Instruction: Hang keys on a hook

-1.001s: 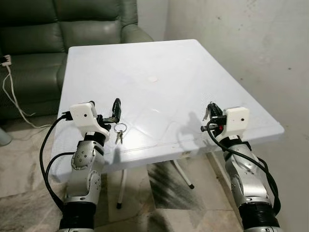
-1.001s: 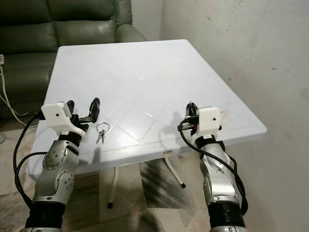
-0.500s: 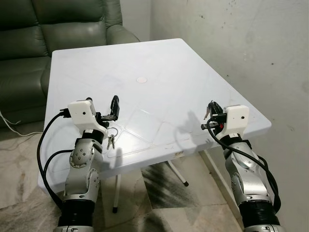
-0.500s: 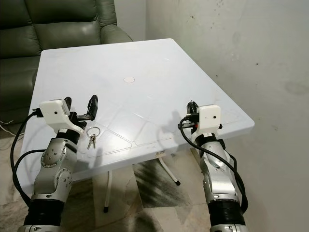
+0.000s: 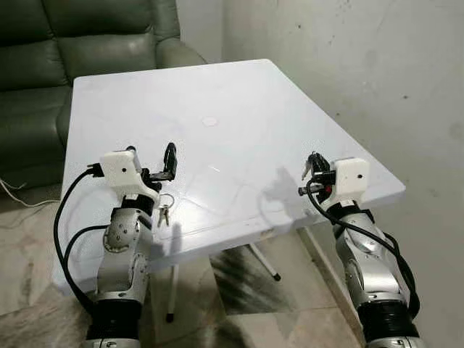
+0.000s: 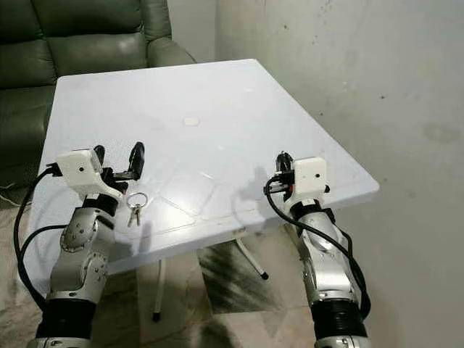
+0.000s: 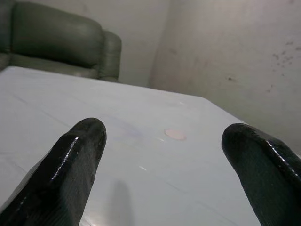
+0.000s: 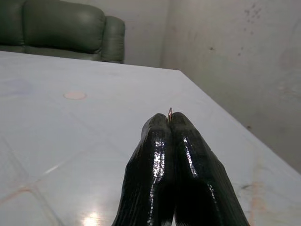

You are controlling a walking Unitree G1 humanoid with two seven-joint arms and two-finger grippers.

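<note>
White tabletop (image 5: 239, 109) slides left as the camera turns; keys (image 5: 164, 209) lie below the spread left pincer (image 5: 156, 164). Right pincer (image 8: 170, 123) pinches a small ring (image 8: 170, 113).

We count one white table (image 5: 239, 109) at centre frame, one green sofa (image 5: 80, 43) at upper left, and one set of keys (image 5: 164, 210) on a ring at lower left of the tabletop. We also count two grippers: the left gripper (image 5: 154, 165) and the right gripper (image 5: 313, 165). One round mark (image 5: 209, 121) sits mid-table.
</note>
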